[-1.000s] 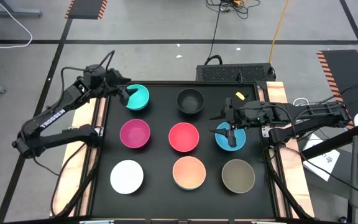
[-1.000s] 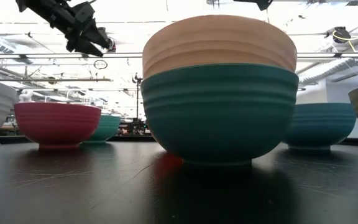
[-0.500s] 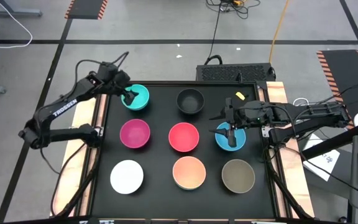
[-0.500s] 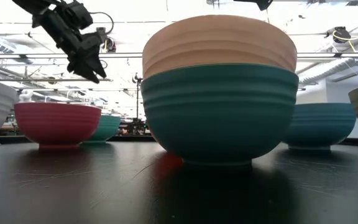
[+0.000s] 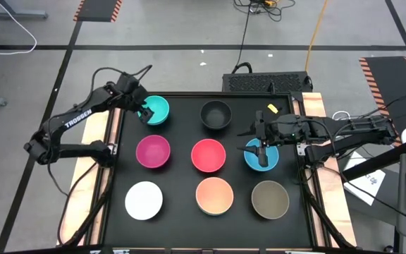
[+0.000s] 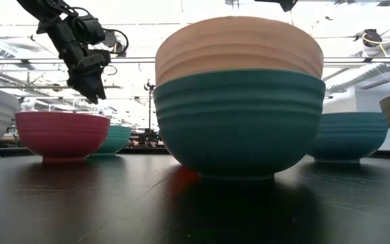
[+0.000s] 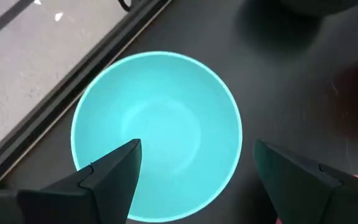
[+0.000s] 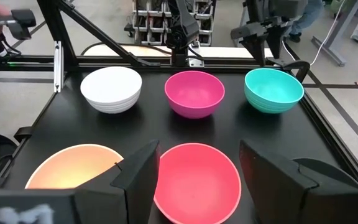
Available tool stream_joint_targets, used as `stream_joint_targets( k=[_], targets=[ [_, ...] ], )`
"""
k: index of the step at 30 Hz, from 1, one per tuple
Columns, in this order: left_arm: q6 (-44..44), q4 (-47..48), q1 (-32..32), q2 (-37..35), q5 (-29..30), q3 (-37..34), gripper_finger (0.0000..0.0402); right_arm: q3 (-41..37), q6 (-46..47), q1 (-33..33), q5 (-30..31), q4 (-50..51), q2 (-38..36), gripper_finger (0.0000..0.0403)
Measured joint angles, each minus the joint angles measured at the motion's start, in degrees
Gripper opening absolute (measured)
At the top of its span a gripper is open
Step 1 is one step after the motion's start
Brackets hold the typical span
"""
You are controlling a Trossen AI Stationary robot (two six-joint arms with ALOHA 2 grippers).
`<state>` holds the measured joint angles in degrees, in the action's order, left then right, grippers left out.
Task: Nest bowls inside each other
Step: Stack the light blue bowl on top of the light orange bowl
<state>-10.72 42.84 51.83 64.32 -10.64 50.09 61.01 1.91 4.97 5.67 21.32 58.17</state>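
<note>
My left gripper (image 5: 145, 111) is open and points down over the cyan bowl (image 5: 156, 110) at the table's far left. In the left wrist view one finger (image 7: 114, 174) shows over the bowl's hollow (image 7: 157, 134) and the other (image 7: 291, 174) outside its rim. In the low view the gripper (image 6: 90, 88) is still above the bowl (image 6: 117, 139). My right gripper (image 5: 261, 152) is open above the blue bowl (image 5: 263, 159). The black (image 5: 216, 114), magenta (image 5: 153, 151), red (image 5: 208, 155), white (image 5: 144, 200), peach (image 5: 214, 195) and taupe (image 5: 270, 199) bowls stand upright. The peach bowl (image 6: 239, 44) sits nested in a green one (image 6: 239, 122).
The bowls stand in three rows on a black mat (image 5: 178, 176) with bare strips between them. A small yellow thing (image 5: 272, 109) lies at the mat's far right. A black box (image 5: 266, 81) stands behind the table's far edge.
My left gripper has come down toward the cyan bowl and tipped from slanting to pointing down at it. It has stayed open. No bowl has moved.
</note>
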Motion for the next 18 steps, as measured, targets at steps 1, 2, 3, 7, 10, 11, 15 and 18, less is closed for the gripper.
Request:
stream_joint_targets(
  k=[1, 2, 3, 7, 10, 11, 15, 18],
  targets=[
    [0.13, 0.79, 0.0, 0.32, -0.58, 0.0, 0.0315, 0.0, 0.0, 0.0, 0.0, -0.09, 0.0, 0.0215],
    [0.16, 1.57, 0.0, 0.74, -1.38, 0.0, 0.0315, 0.0, 0.0, 0.0, 0.0, -0.09, 0.0, 0.0215],
    [0.08, 2.15, -0.11, 1.13, -1.75, 0.0, 0.0315, 0.0, 0.0, 0.0, 0.0, -0.09, 0.0, 0.0215],
    [-0.18, 3.46, -1.21, 3.47, -1.55, 0.0, 0.0315, 0.0, 0.02, 0.0, 0.0, -0.09, 0.0, 0.0215],
    [-0.18, 3.41, -2.2, 4.72, -1.55, 0.0, 0.0315, 0.0, 0.0, 0.0, 0.0, -0.09, 0.0, 0.0215],
    [-0.15, 3.38, -2.58, 5.13, -1.5, 0.0, 0.0315, 0.0, 0.02, 0.0, 0.02, -0.09, 0.0, 0.0215],
    [-0.11, 3.32, -4.29, 6.34, -1.21, 0.0, 0.0315, 0.0, 0.02, 0.0, 0.0, -0.07, 0.0, 0.0215],
    [0.32, 3.38, -5.2, 6.76, -0.24, 0.0, 0.0315, 0.0, 0.02, 0.0, 0.0, -0.07, 0.0, 0.0215]
  ],
)
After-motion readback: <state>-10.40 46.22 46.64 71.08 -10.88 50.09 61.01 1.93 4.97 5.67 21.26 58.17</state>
